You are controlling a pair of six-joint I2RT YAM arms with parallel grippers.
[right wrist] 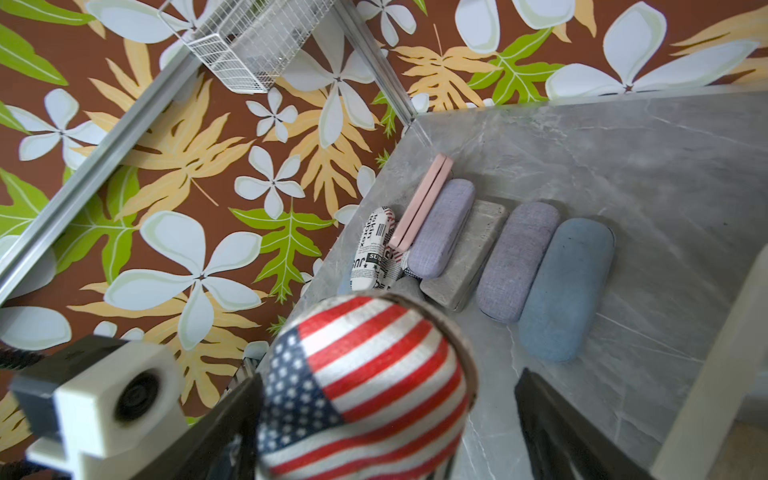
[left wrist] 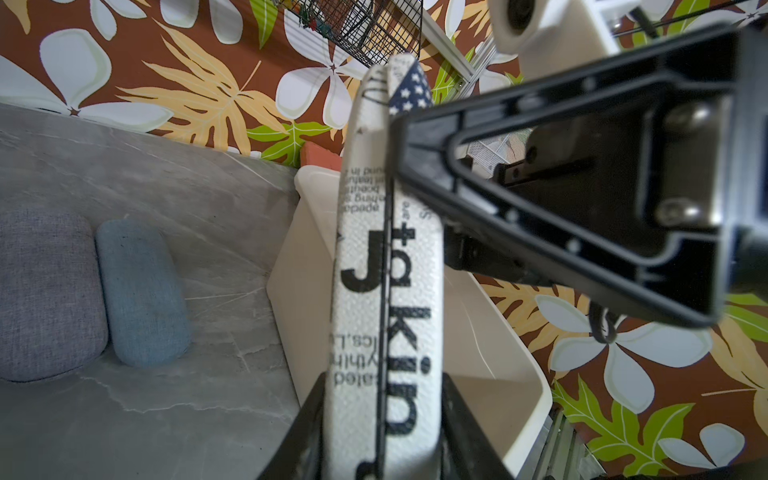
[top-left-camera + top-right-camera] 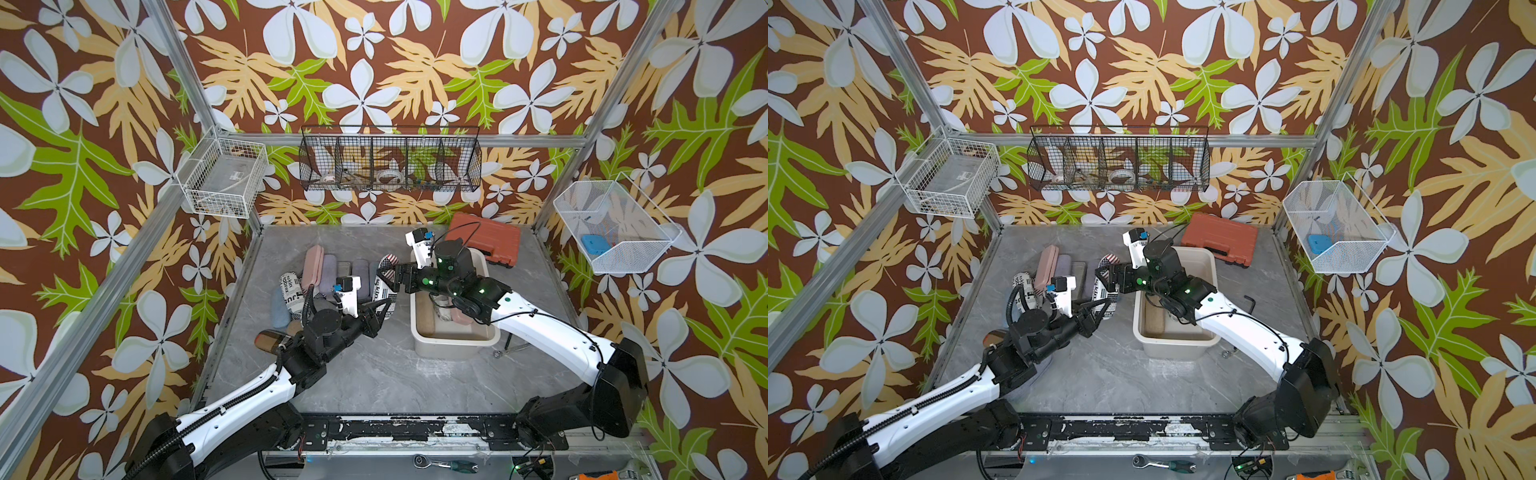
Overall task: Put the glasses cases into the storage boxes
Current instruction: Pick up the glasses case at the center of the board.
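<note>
My left gripper point(image 3: 384, 309) point(image 2: 382, 399) is shut on a newspaper-print glasses case point(image 3: 386, 286) point(image 3: 1106, 286) point(image 2: 386, 270), held off the table just left of the cream storage box point(image 3: 453, 340) point(image 3: 1177, 338). My right gripper point(image 3: 385, 276) point(image 1: 386, 415) stands open around the case's flag-printed far end point(image 1: 365, 374); one finger touches it and a gap shows at the other. More cases lie at the table's left: pink point(image 1: 419, 203), lavender point(image 1: 440, 228), grey point(image 1: 465, 253), light blue point(image 1: 567, 286), newspaper-print point(image 3: 291, 291). A tan case point(image 3: 426, 316) lies in the box, partly hidden by my right arm.
An orange-red tool case point(image 3: 484, 243) lies behind the box. A wrench point(image 3: 509, 351) and a hex key point(image 3: 1250, 301) rest right of the box. Wire baskets hang on the walls: white point(image 3: 224, 178), black point(image 3: 390, 160), white point(image 3: 611, 224).
</note>
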